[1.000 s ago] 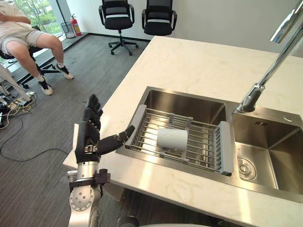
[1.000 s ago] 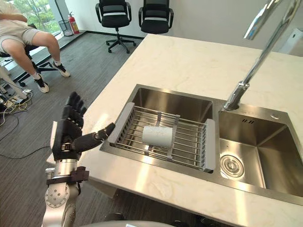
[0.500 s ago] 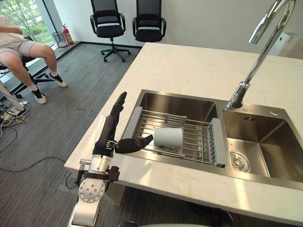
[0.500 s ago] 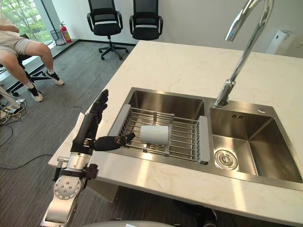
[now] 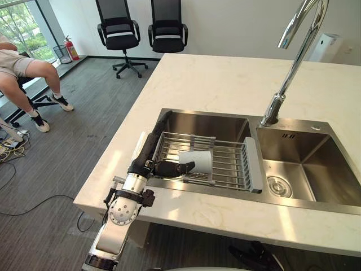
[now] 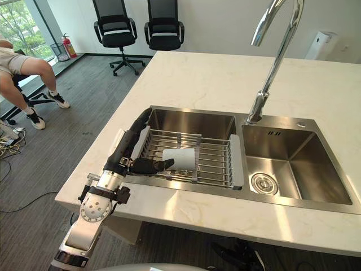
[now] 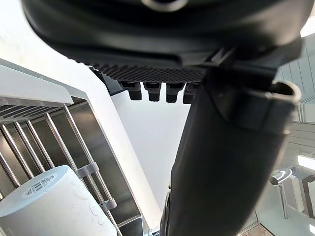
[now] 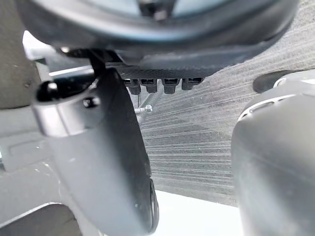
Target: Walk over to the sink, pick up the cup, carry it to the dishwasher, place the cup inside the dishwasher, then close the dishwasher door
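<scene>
Brought the left robot hand [image 5: 144, 159] in over the steel sink's [image 5: 210, 122] wire rack [image 5: 232, 167], spread wide, thumb just beside the white cylindrical cup [image 5: 198, 159] lying sideways there; risks nudging it rolling away.

The left arm [image 5: 114, 234] is a smooth, rounded shell of silver-grey metal. At the wrist it ends in a round disc joint [image 5: 123, 210] whose face carries a ring of small dark screws. Above the disc sits a black clamp-like collar [image 5: 131, 196] with blocky lugs at each side, then a short bright metal cuff. The left hand [image 5: 144, 159] is matt black, long and slim, with segmented fingers [image 5: 161, 125] and a thick black thumb [image 5: 172, 168]. Seen close, its palm [image 7: 147, 73] has a fine dotted grip texture, and the fingers look square-ended. The right hand [image 8: 162, 54] has the same dark textured palm, and its thumb [image 8: 110, 162] is smooth dark grey with a small screw head near the base.
</scene>
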You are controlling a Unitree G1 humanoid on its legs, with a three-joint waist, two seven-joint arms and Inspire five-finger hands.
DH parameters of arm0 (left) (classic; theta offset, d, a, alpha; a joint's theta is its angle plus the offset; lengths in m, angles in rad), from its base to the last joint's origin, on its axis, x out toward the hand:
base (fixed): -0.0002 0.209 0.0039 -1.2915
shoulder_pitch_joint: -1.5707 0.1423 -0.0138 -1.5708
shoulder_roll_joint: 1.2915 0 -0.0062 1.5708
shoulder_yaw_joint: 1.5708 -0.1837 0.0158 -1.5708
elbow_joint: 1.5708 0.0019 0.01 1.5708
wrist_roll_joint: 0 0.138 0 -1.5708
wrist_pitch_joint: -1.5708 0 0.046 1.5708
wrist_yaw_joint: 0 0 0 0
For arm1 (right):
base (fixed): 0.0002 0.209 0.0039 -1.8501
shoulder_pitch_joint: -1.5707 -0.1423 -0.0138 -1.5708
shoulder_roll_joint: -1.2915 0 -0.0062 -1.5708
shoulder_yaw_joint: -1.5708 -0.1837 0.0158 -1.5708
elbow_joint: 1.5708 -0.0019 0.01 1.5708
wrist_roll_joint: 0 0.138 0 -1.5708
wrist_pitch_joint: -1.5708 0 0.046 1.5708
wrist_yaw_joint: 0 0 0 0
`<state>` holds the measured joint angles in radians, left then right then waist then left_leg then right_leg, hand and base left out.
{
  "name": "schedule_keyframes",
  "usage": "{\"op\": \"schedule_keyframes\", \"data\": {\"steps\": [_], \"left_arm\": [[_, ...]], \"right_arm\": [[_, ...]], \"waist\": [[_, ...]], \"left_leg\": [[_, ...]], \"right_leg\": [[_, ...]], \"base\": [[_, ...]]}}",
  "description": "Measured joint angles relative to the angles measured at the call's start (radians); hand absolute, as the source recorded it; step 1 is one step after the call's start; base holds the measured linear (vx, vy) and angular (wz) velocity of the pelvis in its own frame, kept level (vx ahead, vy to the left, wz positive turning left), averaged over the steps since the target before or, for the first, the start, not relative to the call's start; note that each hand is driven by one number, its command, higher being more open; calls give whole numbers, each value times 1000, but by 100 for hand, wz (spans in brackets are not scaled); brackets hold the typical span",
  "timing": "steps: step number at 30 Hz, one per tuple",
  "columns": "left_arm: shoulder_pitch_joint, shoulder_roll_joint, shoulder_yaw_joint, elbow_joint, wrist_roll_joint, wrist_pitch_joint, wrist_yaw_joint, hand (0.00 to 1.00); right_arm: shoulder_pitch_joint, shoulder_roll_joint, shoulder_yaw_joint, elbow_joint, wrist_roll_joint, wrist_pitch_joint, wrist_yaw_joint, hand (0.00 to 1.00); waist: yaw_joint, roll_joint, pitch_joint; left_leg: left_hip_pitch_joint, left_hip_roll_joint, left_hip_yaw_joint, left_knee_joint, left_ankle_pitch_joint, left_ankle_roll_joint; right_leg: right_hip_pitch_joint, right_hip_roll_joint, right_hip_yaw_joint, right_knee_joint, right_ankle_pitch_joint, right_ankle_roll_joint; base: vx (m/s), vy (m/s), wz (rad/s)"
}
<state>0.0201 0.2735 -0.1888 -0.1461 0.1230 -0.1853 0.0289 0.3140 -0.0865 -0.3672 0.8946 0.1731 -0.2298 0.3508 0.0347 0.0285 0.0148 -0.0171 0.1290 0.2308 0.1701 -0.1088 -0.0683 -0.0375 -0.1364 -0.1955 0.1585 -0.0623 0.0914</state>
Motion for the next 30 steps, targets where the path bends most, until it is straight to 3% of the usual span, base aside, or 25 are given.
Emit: {"op": "schedule_keyframes", "data": {"steps": [11, 15, 22, 30], "left_arm": [[-108, 72, -87, 153, 111, 96, -41, 100], [-114, 111, -123, 167, 131, 107, -72, 100], [-210, 139, -173, 196, 131, 146, -99, 100], [-246, 176, -192, 196, 107, 157, -122, 100]], "right_arm": [[11, -9, 24, -68, 0, 61, 24, 100], [10, -24, 33, -88, -1, 73, 29, 100], [16, -36, 59, -128, 0, 89, 42, 100], [21, -41, 59, -129, 0, 96, 44, 100]], "waist": [[-30, 7, 9], [-48, 14, 18], [-51, 20, 23], [-58, 17, 40]], "left_leg": [[12, -10, 15, -37, 23, 3], [26, -14, 15, -65, 37, 4], [28, -25, 6, -78, 47, 5], [35, -33, 6, -82, 48, 7]], "right_leg": [[-24, -8, 18, 25, -2, 0], [-27, -13, 15, 27, -3, 0], [-26, -21, 9, 37, -9, 3], [-31, -34, 15, 58, -18, 9]], "base": [[-9, -1, -3], [-6, -1, 0], [-10, 8, 5], [-1, 2, 1]]}}
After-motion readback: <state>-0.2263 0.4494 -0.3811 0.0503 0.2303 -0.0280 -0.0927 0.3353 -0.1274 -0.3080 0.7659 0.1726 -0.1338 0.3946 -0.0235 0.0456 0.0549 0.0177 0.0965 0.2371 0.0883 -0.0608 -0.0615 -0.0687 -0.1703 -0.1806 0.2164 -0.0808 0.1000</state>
